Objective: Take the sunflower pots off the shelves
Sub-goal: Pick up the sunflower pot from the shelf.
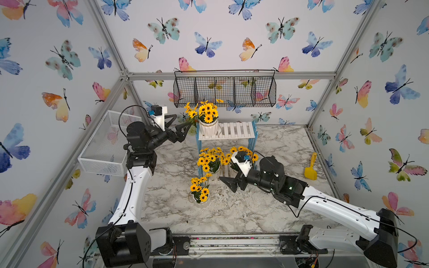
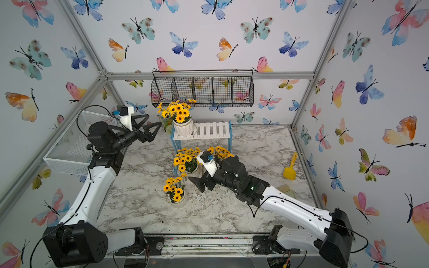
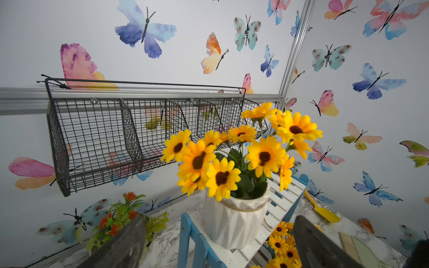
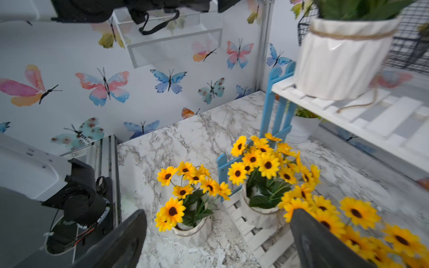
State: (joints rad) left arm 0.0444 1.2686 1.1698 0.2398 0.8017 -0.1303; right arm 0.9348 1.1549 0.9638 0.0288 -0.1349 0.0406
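The left end effector (image 1: 186, 131) stands wide and empty at 9 o'clock of the top sunflower pot (image 1: 208, 127), which sits at the 9 o'clock end of the upper tier of the shelves (image 1: 234, 131). Two lower sunflower pots (image 1: 210, 160) stand side by side on the bottom tier. The fourth sunflower pot (image 1: 200, 193) stands on the counter (image 1: 278, 148) at 6 o'clock of the shelves, with the right end effector (image 1: 228, 184) wide and empty just beside it at 3 o'clock.
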